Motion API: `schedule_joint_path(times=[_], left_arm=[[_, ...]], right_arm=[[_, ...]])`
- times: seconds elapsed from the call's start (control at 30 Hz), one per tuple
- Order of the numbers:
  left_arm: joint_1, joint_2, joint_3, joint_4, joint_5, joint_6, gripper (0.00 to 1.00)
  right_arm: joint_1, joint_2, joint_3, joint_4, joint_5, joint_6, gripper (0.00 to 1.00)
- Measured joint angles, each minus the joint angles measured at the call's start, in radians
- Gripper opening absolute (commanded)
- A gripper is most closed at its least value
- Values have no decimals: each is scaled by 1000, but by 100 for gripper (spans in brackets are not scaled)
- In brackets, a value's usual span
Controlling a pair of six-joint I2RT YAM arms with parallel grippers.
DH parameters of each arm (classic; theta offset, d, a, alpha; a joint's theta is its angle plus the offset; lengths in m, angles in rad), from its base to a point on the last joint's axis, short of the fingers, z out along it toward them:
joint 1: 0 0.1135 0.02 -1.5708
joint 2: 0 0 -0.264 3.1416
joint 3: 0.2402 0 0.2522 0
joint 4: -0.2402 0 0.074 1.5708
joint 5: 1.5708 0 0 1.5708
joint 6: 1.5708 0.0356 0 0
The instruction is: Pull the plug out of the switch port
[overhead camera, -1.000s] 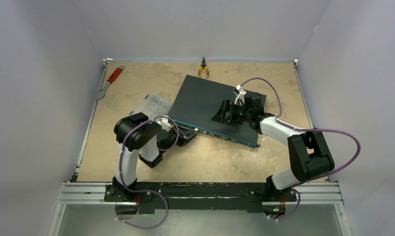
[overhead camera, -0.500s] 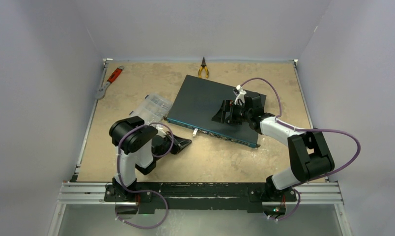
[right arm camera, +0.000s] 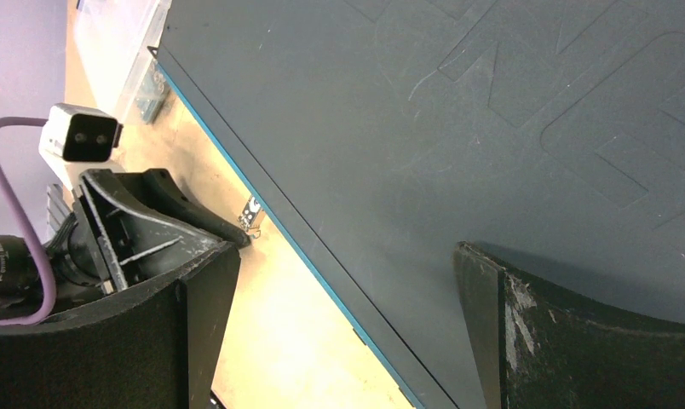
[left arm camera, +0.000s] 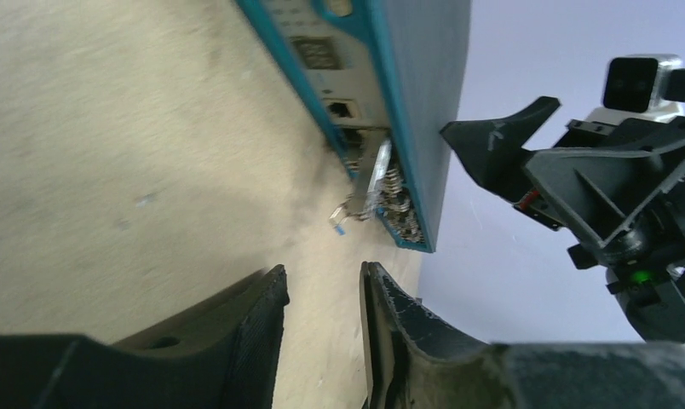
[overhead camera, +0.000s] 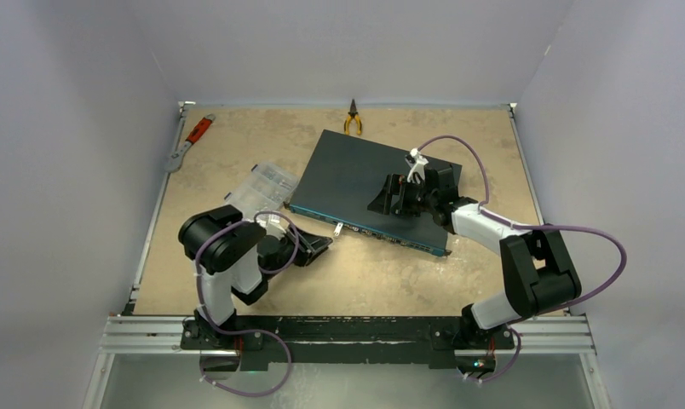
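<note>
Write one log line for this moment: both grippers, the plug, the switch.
left gripper: open, empty | right gripper: open, above switch | plug: ungripped, still in port at switch front

Left arm [overhead camera: 224, 256], right arm [overhead camera: 526, 268]: white links, black joints. Purple cable [overhead camera: 458, 141] loops along each. Black pincer fingers [left arm camera: 254, 341] ribbed, scuffed. White wrist camera block [right arm camera: 79, 132] at 9 o'clock.

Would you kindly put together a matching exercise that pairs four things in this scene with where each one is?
Things:
1. pliers
2. wrench
3. clear box
4. right gripper

Places:
A. far-left corner of the table
B. open, above the top of the switch
C. middle of the table's far edge
D. beside the switch's left end

Pairs: 1-C; 2-A; 3-D; 4-B
</note>
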Motion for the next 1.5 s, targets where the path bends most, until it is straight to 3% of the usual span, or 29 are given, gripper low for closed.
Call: schedule_joint_path(times=[0.17, 0.23, 0.47, 0.67, 0.87, 1.07, 1.3, 1.5], left_arm=[[0, -90, 45, -39, 9, 48, 43], [0, -174, 72, -124, 7, 87, 46], [-18, -497, 312, -752, -104, 352, 54], [-31, -511, 554, -1159, -171, 624, 55], [-77, -417, 700, -1431, -200, 840, 54], [-175, -285, 798, -1582, -235, 938, 53], [-205, -242, 806, -1616, -258, 955, 47], [-205, -229, 817, -1621, -278, 957, 35]], right_arm=[[0, 0, 0, 0, 0, 0, 99], [0, 0, 0, 0, 1, 0, 99], [0, 0, -1, 1, 0, 0, 99], [0, 0, -1, 2, 0, 0, 99], [0, 0, -1, 2, 0, -1, 99], [0, 1, -1, 2, 0, -1, 99], [0, 1, -1, 1, 0, -4, 99], [0, 1, -1, 1, 0, -5, 99]])
